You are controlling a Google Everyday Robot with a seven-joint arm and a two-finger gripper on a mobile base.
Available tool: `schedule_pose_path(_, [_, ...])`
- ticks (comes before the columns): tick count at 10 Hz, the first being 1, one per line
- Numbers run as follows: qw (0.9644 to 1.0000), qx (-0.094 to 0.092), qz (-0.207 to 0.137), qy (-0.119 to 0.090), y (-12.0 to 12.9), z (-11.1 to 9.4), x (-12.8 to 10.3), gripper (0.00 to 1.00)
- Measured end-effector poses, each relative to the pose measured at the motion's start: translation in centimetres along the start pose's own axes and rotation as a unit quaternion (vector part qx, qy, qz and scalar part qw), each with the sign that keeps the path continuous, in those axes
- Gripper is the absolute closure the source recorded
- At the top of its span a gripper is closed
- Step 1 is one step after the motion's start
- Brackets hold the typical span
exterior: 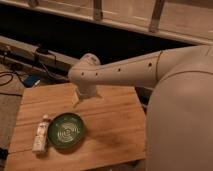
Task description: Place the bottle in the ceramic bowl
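Looming over the right side of the view, the robot's pale body (182, 115) sends its arm (130, 72) leftward above the wooden table (115, 125), ending over the half nearer the far edge. The ceramic bowl (66, 131), dark green with pale rings inside, sits close to the near edge, toward the near left corner. The bottle (40, 136) lies flat just beside the bowl, between it and the left edge, with its long axis roughly parallel to that edge; the white cap seems to point toward the far edge, though the dim view leaves that uncertain. The gripper (80, 97) hangs from the wrist, pointing down, well apart from both bowl and bottle, its jaws spread wide with nothing between them.

As I judge it, the step in hand is the approach to the bottle, and nothing of the task is done yet. To do it well, the gripper should travel toward the near left corner while high enough to pass over the bowl's rim. It should turn so the jaws straddle the bottle across its slim width, then descend over the middle of the label. The bowl is so near that one finger must slip into a narrow gap, so a centred, straight descent matters; a nudge could roll the bottle toward the left edge
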Motion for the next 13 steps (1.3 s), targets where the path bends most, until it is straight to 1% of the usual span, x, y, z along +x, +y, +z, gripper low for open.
schedule_pose_path(1, [1.0, 0.001, -0.004, -0.001, 0.3, 0.0, -1.2, 0.2])
schedule_pose_path(2, [0.9999, -0.001, -0.011, 0.0, 1.3, 0.1, -2.6, 0.2])
schedule_pose_path(3, [0.9997, -0.005, -0.022, 0.002, 3.3, 0.4, -4.5, 0.2])
schedule_pose_path(4, [0.9994, -0.011, -0.032, 0.004, 5.0, 0.7, -5.7, 0.2])
schedule_pose_path(5, [0.9987, -0.019, -0.046, 0.008, 7.8, 1.4, -7.2, 0.2])
schedule_pose_path(6, [0.998, -0.025, -0.057, 0.011, 10.3, 1.9, -8.0, 0.2])
schedule_pose_path(7, [0.9977, -0.028, -0.06, 0.011, 11.0, 2.1, -8.3, 0.2])
schedule_pose_path(9, [0.9981, -0.022, -0.055, 0.013, 10.2, 2.1, -8.2, 0.2])
schedule_pose_path(12, [0.9979, -0.024, -0.059, 0.013, 10.6, 2.0, -8.3, 0.2])
schedule_pose_path(13, [0.9967, -0.031, -0.074, 0.013, 10.6, 1.9, -8.2, 0.2])
